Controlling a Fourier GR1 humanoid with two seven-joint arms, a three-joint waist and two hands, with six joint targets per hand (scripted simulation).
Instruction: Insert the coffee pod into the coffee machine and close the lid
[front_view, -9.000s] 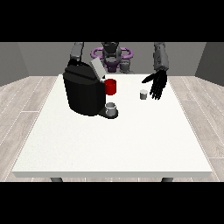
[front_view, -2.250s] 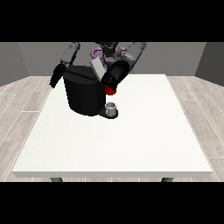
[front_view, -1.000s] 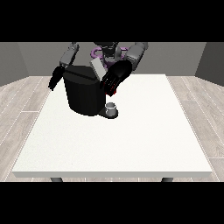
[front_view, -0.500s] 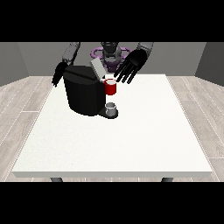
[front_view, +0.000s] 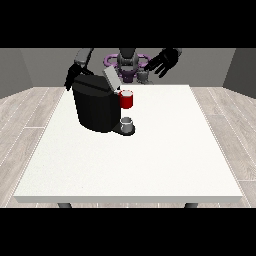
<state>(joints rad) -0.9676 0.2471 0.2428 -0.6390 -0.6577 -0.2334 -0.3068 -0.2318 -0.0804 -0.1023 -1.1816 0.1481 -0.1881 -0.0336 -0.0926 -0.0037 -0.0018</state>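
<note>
Coffee machine (front_view: 96, 107), black and boxy, stands on the white surface (front_view: 150, 165) toward my side and toward the view's left, its grey lid (front_view: 110, 78) tilted up at an angle above the top rather than lying flat. Just beside the machine's front, on the side facing the view's right, sits a red thing at the machine (front_view: 127, 99), and below it a small grey cup (front_view: 128, 122) rests on the dark drip base, touching the machine's foot. My hand at the view's right (front_view: 164, 62) is raised above the far edge of the surface, well apart from the machine, its fingers spread and straight with nothing between them. My hand at the view's left (front_view: 70, 80) hangs just behind the machine's upper rear corner, close to its body; from this angle I cannot tell whether its fingers are apart or together, nor whether it touches the casing. A small grey thing (front_view: 143, 76) shows near my torso between the raised hand and the lid, above the far edge of the surface, and it is not the pod. The pod itself sits in the red thing at the machine, its pale top showing. Pale wood-plank floor (front_view: 230, 125) surrounds the surface on both sides, under grey walls.
</note>
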